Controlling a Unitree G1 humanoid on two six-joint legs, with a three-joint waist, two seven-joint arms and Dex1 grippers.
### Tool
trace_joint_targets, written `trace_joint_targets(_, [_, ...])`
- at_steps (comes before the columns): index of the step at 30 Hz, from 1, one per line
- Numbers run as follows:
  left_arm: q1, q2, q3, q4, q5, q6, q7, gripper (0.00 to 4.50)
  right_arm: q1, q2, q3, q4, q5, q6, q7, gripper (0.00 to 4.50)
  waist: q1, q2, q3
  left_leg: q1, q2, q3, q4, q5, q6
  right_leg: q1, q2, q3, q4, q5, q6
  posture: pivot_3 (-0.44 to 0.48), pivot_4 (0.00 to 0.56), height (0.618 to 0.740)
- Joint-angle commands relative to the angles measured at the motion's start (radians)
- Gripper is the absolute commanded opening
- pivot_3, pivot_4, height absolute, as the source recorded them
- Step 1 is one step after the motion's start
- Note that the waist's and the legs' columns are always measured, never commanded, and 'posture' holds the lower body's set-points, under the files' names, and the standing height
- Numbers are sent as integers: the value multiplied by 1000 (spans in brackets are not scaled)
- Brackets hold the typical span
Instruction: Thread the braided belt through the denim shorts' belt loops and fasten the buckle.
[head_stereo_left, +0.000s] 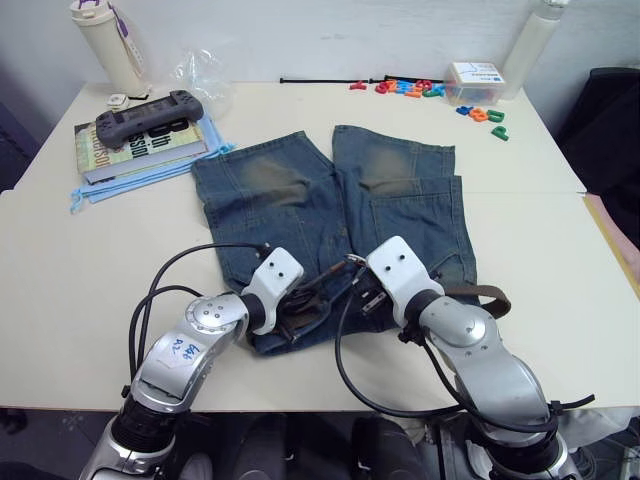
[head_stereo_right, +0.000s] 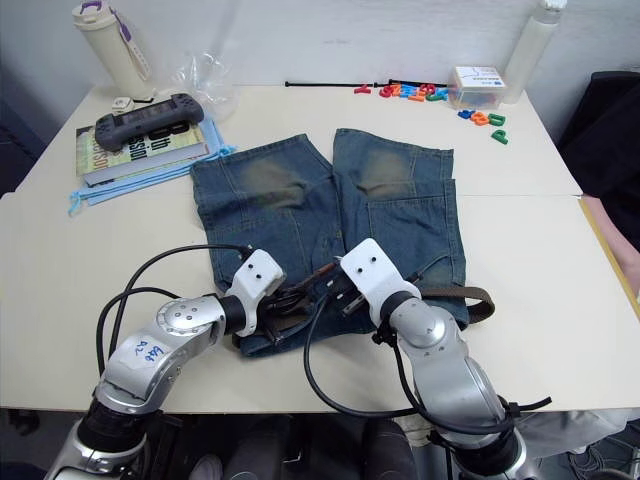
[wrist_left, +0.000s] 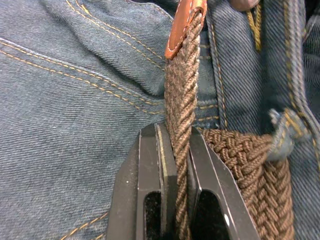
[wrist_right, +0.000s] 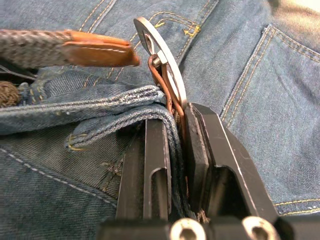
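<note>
- The shorts (head_stereo_left: 330, 225) lie flat in the middle of the table (head_stereo_left: 60, 290), legs pointing away from the robot and waistband at the near edge, with tan worn patches on both legs.
- The belt (wrist_left: 181, 95) runs along the waistband; part of it loops out past the shorts' right side onto the bare table.
- The left gripper (wrist_left: 182, 150) sits at the waistband left of centre, its fingers pressed onto the belt near its tip, pinching the braid edge-on.
- The belt's tip, capped in tan leather, sticks out beyond those fingers, lifted off the denim.
- Another stretch of belt passes under a belt loop (wrist_left: 282, 137) just beside the left gripper.
- The right gripper (wrist_right: 178, 130) is at the waistband right of centre, its fingers clamped on the buckle (wrist_right: 162, 57) together with a fold of waistband denim.
- The buckle stands tilted up out of the fingers, and the leather tip hangs just beside it, not through the frame.
- At the far left of the table a game controller (head_stereo_left: 148, 115) rests on a book (head_stereo_left: 135, 145) over a light blue cloth (head_stereo_left: 130, 180), with a white bottle (head_stereo_left: 108, 45) behind.
- Coloured plastic letters (head_stereo_left: 410, 90) and a small box (head_stereo_left: 475, 80) lie along the far edge.
</note>
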Motion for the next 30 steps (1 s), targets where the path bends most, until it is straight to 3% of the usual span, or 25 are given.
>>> trace_joint_targets(1, [-18,-18,-8,-10,1,-5,7,0,-9,-18,8,-60,19,10,-13,55,0,0,0,0,0,0,0,0,0,0,0,0,0,0,0,0,150,706])
trace_joint_targets(14, [-82,-66,-69,35,-2,-104,-37,0,-17,-103,83,-73,87,1,7,55,0,0,0,0,0,0,0,1,0,0,0,0,0,0,0,0,150,706])
trace_joint_targets(21, [-96,-158,-34,73,-17,-163,-10,0,-19,-188,138,-79,100,-42,27,55,0,0,0,0,0,0,1,1,1,0,0,-1,0,0,0,0,150,706])
trace_joint_targets(28, [-68,-195,-9,74,-42,-197,-27,0,-21,-200,149,-82,116,-56,39,55,0,0,0,0,0,0,1,1,1,0,0,-1,1,0,0,0,150,706])
trace_joint_targets(30, [-64,-195,-9,73,-38,-200,-31,0,-21,-198,143,-84,118,-52,37,1078,0,-1,0,0,0,-1,1,1,1,0,0,-1,1,0,0,0,150,706])
